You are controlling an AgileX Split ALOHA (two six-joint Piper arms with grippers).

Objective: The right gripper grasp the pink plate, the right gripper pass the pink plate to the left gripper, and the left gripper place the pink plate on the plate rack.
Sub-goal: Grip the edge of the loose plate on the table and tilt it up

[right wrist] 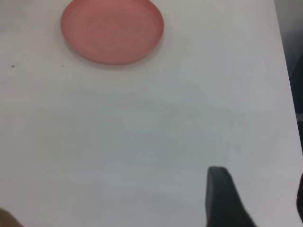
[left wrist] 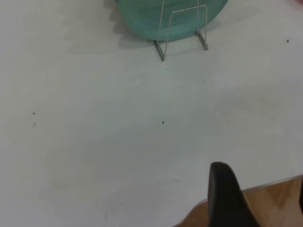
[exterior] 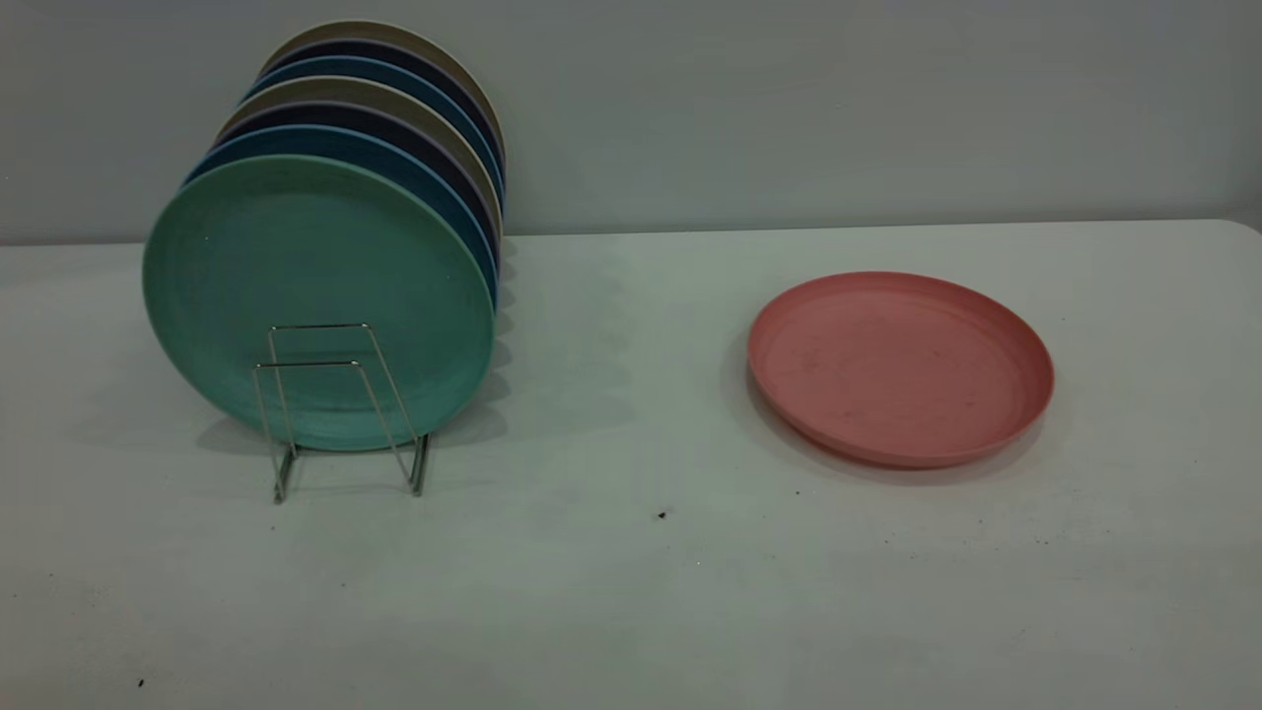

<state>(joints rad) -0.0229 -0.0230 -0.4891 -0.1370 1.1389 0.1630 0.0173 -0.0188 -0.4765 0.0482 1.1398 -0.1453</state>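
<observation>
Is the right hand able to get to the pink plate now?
Probably yes. The pink plate lies flat and alone on the table, with only bare tabletop between it and the right hand in the right wrist view.

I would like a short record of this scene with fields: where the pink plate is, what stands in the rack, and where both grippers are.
pink plate: lies flat on the white table, right side, untouched
plate rack: left side, front wire loops free
rack contents: teal-green plate in front, upright; dark blue and beige plates behind it
left gripper: by the table edge, far from the rack, holds nothing
right gripper: far from the pink plate, holds nothing
task progress: not yet begun
</observation>
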